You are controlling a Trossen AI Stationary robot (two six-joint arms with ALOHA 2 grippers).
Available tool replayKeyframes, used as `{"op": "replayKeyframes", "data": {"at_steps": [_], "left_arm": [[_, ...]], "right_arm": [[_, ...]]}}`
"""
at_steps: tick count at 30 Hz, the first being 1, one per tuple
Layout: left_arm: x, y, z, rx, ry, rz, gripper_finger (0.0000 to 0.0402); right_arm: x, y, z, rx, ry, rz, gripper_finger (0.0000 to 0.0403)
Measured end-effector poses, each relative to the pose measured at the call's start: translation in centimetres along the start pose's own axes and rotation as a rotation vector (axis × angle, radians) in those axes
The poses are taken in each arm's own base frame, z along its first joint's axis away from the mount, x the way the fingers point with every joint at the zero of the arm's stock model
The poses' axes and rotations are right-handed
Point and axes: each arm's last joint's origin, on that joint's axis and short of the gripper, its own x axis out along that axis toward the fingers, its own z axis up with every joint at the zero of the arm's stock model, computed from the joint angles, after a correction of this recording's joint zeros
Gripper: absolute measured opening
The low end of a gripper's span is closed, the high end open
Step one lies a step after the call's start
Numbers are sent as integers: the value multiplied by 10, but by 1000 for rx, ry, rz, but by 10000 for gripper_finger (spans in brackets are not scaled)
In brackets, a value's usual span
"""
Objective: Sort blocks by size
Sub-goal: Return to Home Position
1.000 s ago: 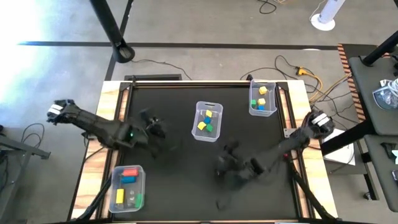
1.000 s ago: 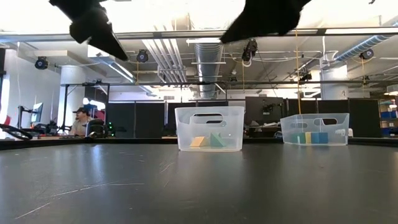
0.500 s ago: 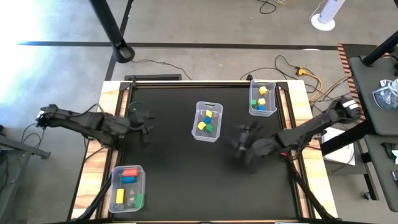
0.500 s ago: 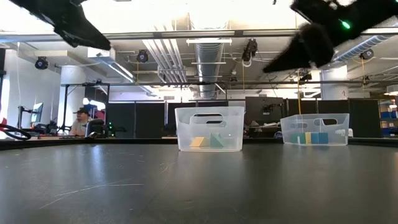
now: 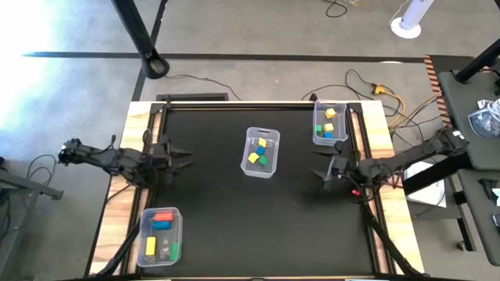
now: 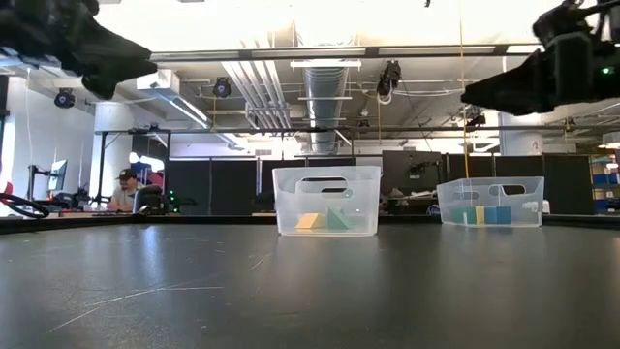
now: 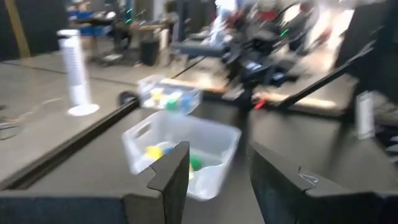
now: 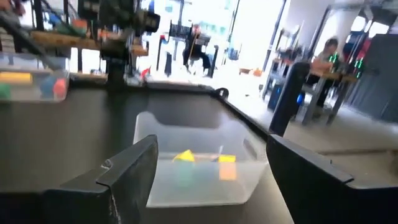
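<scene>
**Both arms raised at the worktop sides, blocks binned**
Risk, as I judge it: a low homing sweep could clip the centre bin (image 5: pixel 262 130) and spill its blocks (image 5: pixel 255 158); others fill the far-right bin (image 5: pixel 330 104) and near-left bin (image 5: pixel 162 209). Left end effector (image 5: pixel 178 156) and right end effector (image 5: pixel 322 173) point inward above the worktop (image 5: pixel 234 218), fingers apart, empty.

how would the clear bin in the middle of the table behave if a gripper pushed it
The middle bin is probably light: thin clear plastic holding only a few small blocks. On the smooth black table it would likely slide easily, and a push at the rim might tilt it.
</scene>
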Motion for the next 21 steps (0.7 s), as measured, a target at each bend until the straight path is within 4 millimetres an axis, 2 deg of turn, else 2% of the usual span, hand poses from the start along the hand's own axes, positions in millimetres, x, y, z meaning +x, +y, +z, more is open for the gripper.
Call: {"op": "replayKeyframes", "data": {"at_steps": [5, 11, 15, 17, 21], "left_arm": [[-8, 3, -15, -52, -115, -138, 146], [0, 6, -48, -9, -79, -21, 146], [3, 3, -51, 4, -148, -86, 146], [2, 3, -51, 13, -148, -104, 146], [4, 2, -53, 13, -127, -119, 146]], "right_arm": [[-18, -14, 5, 38, -53, -8, 301], [-36, -27, 7, 168, -120, -6, 310], [-33, -28, 1, 187, -55, -48, 316], [-31, -27, 0, 228, -50, 14, 319], [-29, -22, 0, 225, -69, 348, 325]]}}
